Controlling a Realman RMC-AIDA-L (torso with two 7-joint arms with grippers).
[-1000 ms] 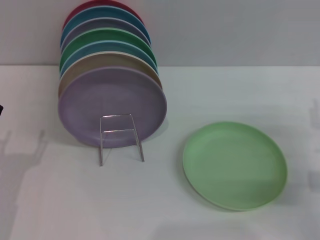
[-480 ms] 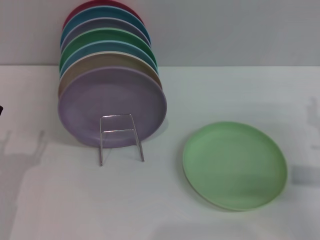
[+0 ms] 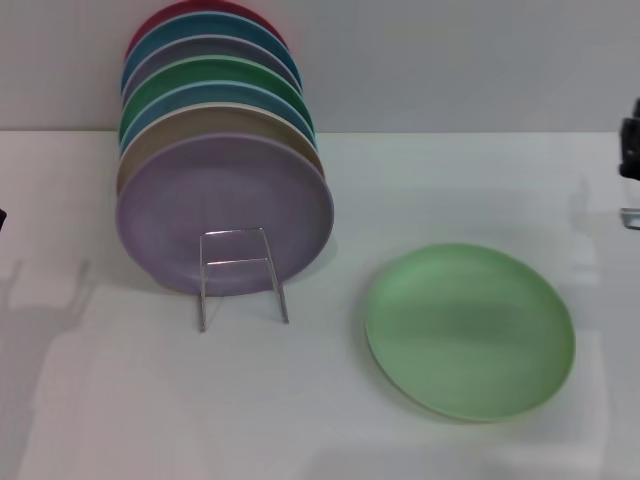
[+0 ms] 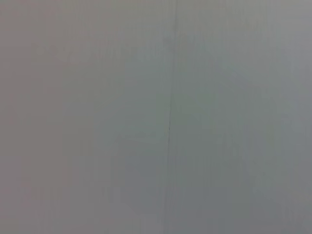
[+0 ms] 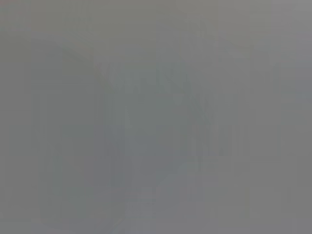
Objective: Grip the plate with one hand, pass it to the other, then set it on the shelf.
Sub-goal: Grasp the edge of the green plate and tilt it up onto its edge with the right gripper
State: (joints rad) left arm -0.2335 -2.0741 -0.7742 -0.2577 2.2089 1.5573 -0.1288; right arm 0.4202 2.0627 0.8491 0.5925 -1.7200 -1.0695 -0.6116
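The right gripper (image 3: 630, 160) is newly seen at the right edge, approaching the untouched mint-green plate (image 3: 469, 330); its jaws are part open.

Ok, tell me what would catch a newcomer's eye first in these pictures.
First, the row of coloured plates standing on edge at the back left of the white table, a lavender plate in front, leaning behind the small chrome wire shelf. Next, the pale mint-green plate lying flat and alone to the right. The right tool just shows at the right edge of the head view.
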